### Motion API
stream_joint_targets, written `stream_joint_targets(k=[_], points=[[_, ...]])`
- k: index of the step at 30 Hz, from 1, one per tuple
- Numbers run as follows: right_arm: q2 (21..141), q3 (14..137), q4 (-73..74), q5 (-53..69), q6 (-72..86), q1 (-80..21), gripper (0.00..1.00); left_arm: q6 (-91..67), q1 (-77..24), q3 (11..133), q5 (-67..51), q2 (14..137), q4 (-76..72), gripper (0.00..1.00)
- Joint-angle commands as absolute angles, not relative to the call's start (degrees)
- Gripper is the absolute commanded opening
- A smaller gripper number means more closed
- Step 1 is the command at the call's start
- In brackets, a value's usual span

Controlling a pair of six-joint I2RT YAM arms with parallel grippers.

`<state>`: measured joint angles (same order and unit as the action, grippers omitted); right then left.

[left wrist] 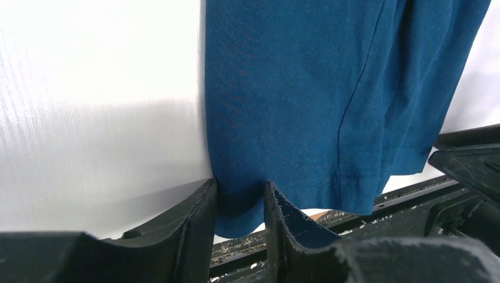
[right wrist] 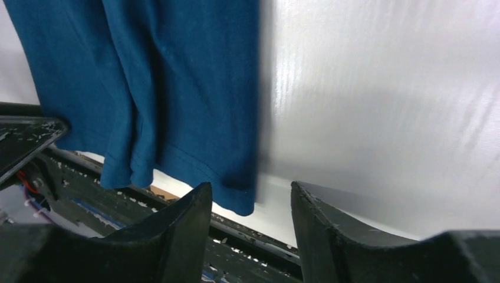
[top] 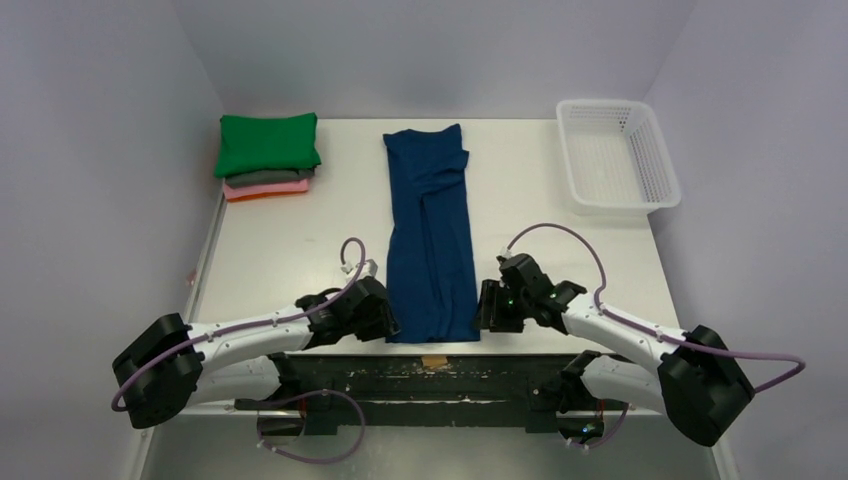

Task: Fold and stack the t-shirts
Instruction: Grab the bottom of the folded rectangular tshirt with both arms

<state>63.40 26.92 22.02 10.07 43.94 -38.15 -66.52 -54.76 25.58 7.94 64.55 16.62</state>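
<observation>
The navy blue t-shirt (top: pixel 430 230) lies folded into a long strip down the middle of the table, its hem at the near edge. My left gripper (top: pixel 385 318) is at its near left corner; in the left wrist view the jaws (left wrist: pixel 239 197) are narrowly open around that corner of the shirt (left wrist: pixel 306 88). My right gripper (top: pixel 487 308) is at the near right corner, open (right wrist: pixel 252 194), with the shirt's corner (right wrist: pixel 177 88) just inside its left finger. A folded green tee (top: pixel 267 143) lies on a grey one (top: pixel 270 178) and a pink-orange one (top: pixel 268 189) at the back left.
A white plastic mesh basket (top: pixel 620 207) stands at the back right. The white table (top: pixel 290 250) has walls on three sides. The dark frame of the arm mounts (top: pixel 430 375) runs along the near edge, just under the shirt's hem.
</observation>
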Motion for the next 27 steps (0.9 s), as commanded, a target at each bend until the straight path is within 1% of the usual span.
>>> stream_joint_targets(k=[1, 5, 8, 12, 15, 16, 17, 18, 19, 22, 27], points=[[65.61, 23.19, 17.6, 14.03, 47.51, -39.98, 0.47, -67.38, -54.67, 23.41, 6.29, 65.3, 19.35, 0.33], [66.36, 22.05, 16.94, 14.35, 48.6, -40.87, 0.38, -68.16, -54.76, 22.45, 5.98, 64.59, 20.84, 0.29], [65.85, 21.83, 18.38, 14.32, 48.76, -41.27, 0.31, -68.67, -54.88, 21.91, 5.45, 64.4, 21.55, 0.24], [63.88, 20.83, 20.35, 13.87, 49.01, -41.56, 0.24, -70.02, -55.74, 21.11, 4.62, 64.09, 22.24, 0.23], [62.78, 20.04, 20.42, 13.59, 49.28, -41.57, 0.2, -70.18, -56.47, 21.15, 3.96, 64.12, 22.48, 0.17], [62.72, 19.78, 20.02, 13.66, 49.3, -41.57, 0.15, -70.16, -56.59, 21.23, 4.11, 64.08, 22.79, 0.14], [62.67, 19.58, 19.56, 13.83, 49.43, -41.57, 0.06, -70.14, -56.6, 21.26, 4.08, 64.13, 22.99, 0.1], [62.67, 19.45, 19.07, 14.1, 49.6, -41.61, 0.0, -70.13, -56.67, 21.41, 3.86, 64.0, 23.14, 0.03], [62.6, 19.24, 18.39, 14.59, 49.65, -41.64, 0.0, -69.95, -56.73, 21.64, 3.48, 64.02, 23.32, 0.0], [60.7, 18.81, 18.15, 16.33, 49.23, -42.2, 0.0, -69.5, -57.91, 21.98, 2.73, 62.71, 23.75, 0.0], [51.76, 17.35, 27.23, 16.69, 50.2, -43.57, 0.0, -70.63, -62.0, 21.55, 1.15, 56.8, 26.31, 0.0]])
